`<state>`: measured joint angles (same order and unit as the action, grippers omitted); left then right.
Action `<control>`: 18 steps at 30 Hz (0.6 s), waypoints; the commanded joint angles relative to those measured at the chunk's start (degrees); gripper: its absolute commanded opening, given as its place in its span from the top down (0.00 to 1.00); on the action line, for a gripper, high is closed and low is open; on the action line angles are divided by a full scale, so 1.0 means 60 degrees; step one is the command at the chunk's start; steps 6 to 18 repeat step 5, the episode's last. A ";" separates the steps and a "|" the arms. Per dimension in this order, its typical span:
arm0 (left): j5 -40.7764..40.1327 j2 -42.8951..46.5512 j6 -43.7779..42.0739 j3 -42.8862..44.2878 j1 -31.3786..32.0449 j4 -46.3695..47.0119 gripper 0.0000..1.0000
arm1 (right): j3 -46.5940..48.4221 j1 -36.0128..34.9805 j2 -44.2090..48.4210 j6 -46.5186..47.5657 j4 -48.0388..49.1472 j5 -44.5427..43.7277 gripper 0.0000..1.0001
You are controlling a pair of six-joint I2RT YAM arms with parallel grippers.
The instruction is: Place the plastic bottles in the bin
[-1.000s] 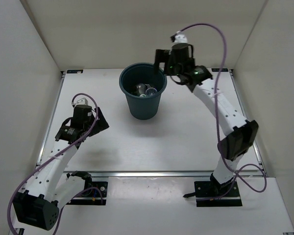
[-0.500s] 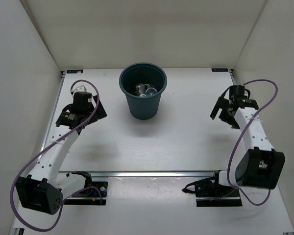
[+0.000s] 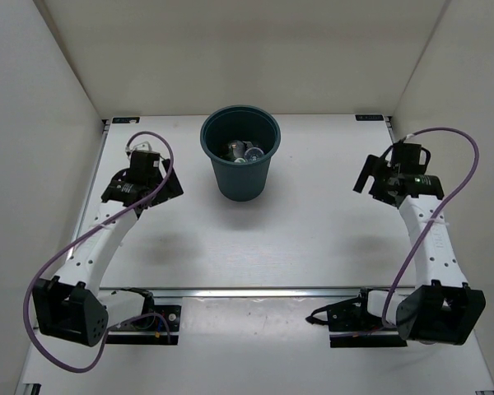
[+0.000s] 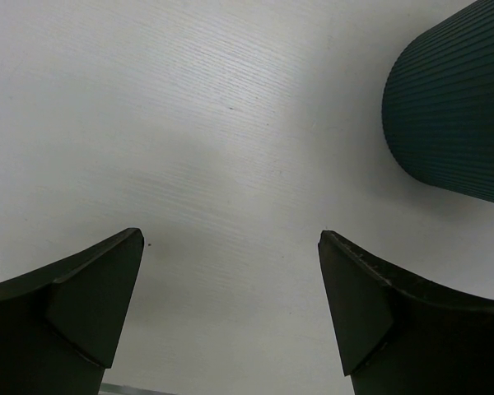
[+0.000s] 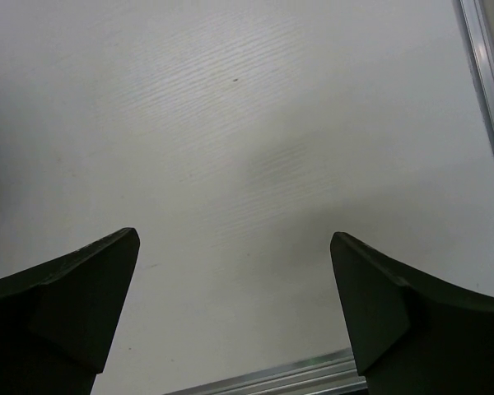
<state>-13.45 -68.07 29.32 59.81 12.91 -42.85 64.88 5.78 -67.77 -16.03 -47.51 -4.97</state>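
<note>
**A:** Right arm has swung off. A second ago it hung over the bin, and now it sits back at the right side of the tabletop. And the other one?

**B:** Left arm has crept forward along the left edge, a smaller move. The bin has not shifted. It stands upright at the back middle of the tabletop.

**A:** What are the tools doing?

**B:** The left tool is spread wide, with only bare tabletop between its jaws. The bin's ribbed wall shows at the upper right of its view, well apart from it. The right tool is just as wide and carries nothing. It is over bare surface near the metal rail.

**A:** Where are the bottles?

**B:** The bottles lie inside the bin, a cluster of clear and pale shapes at the bottom. They are too small and jumbled to count, and I can't make out the labels.

**A:** Are any outside it?

**B:** None that I can see, either from overhead or from the wrist cameras.

**A:** So how far along is it?

**B:** I'd judge it done, or as good as done, since nothing is held and nothing is visible to fetch. All that seems left is for the arms to settle back, unless a bottle sits somewhere the cameras miss.
</note>
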 commanded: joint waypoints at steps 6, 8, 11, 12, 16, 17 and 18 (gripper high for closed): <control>-0.0116 0.0008 -0.0287 0.0652 -0.0056 0.0125 0.01 | -0.0077 0.0092 0.0792 0.0152 0.0667 0.0024 0.00; -0.0116 0.0008 -0.0287 0.0652 -0.0056 0.0125 0.01 | -0.0077 0.0092 0.0792 0.0152 0.0667 0.0024 0.00; -0.0116 0.0008 -0.0287 0.0652 -0.0056 0.0125 0.01 | -0.0077 0.0092 0.0792 0.0152 0.0667 0.0024 0.00; -0.0116 0.0008 -0.0287 0.0652 -0.0056 0.0125 0.01 | -0.0077 0.0092 0.0792 0.0152 0.0667 0.0024 0.00; -0.0116 0.0008 -0.0287 0.0652 -0.0056 0.0125 0.01 | -0.0077 0.0092 0.0792 0.0152 0.0667 0.0024 0.00; -0.0116 0.0008 -0.0287 0.0652 -0.0056 0.0125 0.01 | -0.0077 0.0092 0.0792 0.0152 0.0667 0.0024 0.00; -0.0116 0.0008 -0.0287 0.0652 -0.0056 0.0125 0.01 | -0.0077 0.0092 0.0792 0.0152 0.0667 0.0024 0.00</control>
